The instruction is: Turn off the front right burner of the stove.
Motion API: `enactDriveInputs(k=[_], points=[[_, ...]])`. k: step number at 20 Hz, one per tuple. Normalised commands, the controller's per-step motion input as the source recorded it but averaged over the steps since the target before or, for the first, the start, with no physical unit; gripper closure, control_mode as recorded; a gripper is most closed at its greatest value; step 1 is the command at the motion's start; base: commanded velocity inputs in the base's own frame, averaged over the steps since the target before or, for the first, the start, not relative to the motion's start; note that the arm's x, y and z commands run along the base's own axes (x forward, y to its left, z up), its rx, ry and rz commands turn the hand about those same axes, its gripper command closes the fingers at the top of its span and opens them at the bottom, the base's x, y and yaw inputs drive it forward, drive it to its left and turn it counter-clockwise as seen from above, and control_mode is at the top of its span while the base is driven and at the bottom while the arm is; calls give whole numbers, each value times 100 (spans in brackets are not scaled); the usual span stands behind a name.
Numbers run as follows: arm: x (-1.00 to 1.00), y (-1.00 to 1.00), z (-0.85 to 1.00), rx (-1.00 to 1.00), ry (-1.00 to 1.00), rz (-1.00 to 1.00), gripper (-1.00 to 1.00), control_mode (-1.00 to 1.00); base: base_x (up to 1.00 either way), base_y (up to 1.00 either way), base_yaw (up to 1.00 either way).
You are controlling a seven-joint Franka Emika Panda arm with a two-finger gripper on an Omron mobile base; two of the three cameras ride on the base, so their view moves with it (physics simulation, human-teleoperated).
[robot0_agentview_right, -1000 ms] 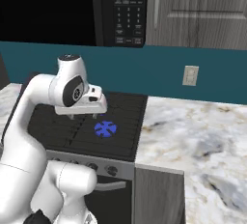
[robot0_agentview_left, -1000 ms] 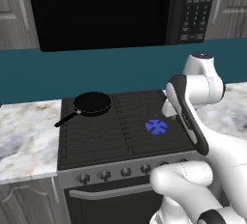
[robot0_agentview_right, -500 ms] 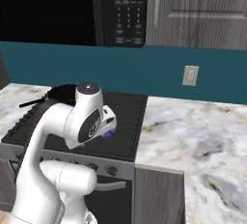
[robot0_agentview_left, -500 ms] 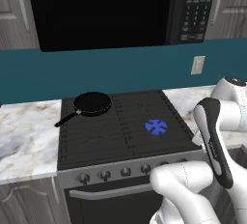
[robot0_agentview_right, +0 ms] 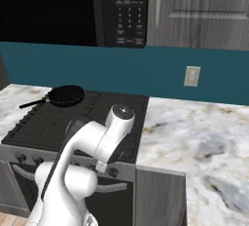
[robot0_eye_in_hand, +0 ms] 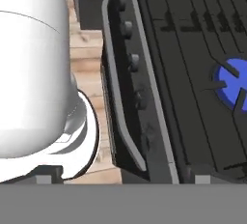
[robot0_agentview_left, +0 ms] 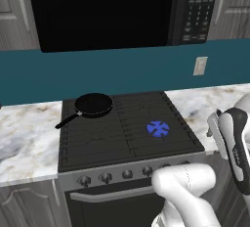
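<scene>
The stove (robot0_agentview_left: 127, 138) fills the frame's centre, and its front right burner (robot0_agentview_left: 158, 128) glows blue right of centre. The knobs (robot0_eye_in_hand: 133, 62) sit close together, so the end effector, jaws wide and empty, could turn a neighbouring one.

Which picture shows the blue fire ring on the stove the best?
The left base view: the front right burner sits whole and unblocked on the stove, its blue flame ring plain to see. The hand view catches part of it at the right edge, crossed by grate bars. In the right base view the white arm covers that spot.
</scene>
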Motion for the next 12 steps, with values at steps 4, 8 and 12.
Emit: enactDriveInputs(k=[4,8,12], points=[[15,-42,-32,0,-14,57,-100,-100,0,0,0],[0,6,-56,0,-20,31,-100,-100,0,0,0],[0,17,-57,0,-20,6,-100,-100,0,0,0]])
